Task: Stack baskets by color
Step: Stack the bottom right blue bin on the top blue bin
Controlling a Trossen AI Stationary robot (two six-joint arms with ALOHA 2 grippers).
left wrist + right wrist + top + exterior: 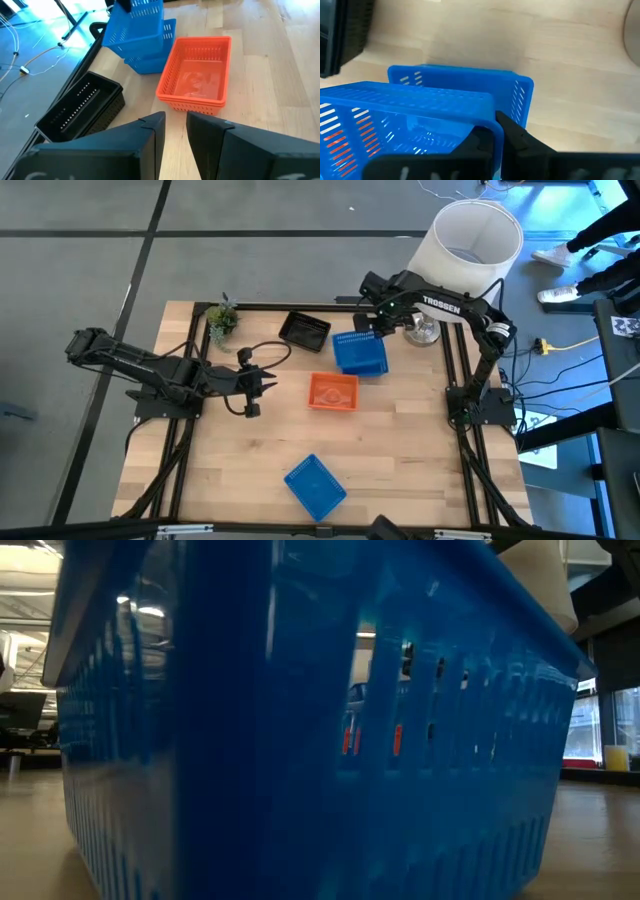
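Observation:
My right gripper (367, 328) is shut on a blue basket (410, 115) at the table's far middle, holding it tilted just over a second blue basket (465, 80) that rests on the table. An orange basket (333, 391) sits bottom-down near the table's middle, and a black basket (304, 330) lies to the left of the blue pair. A third blue basket (315, 486) rests near the front edge and fills the low view (300, 740). My left gripper (262, 385) hovers open, left of the orange basket (197, 72), with nothing between its fingers. My right gripper pinches the upper blue basket's end wall at its rim (495, 131), one finger inside the basket and one outside. The fingers come from above, pointing down. The basket (137, 22) hangs tilted over the lower blue basket (152, 60); whether the two touch I cannot tell.
A big white lampshade (470, 242) stands off the far right corner, with a small shiny object (423, 330) next to it on the table. A small green plant (222, 318) sits at the far left corner. Bare wood lies at the front left and front right.

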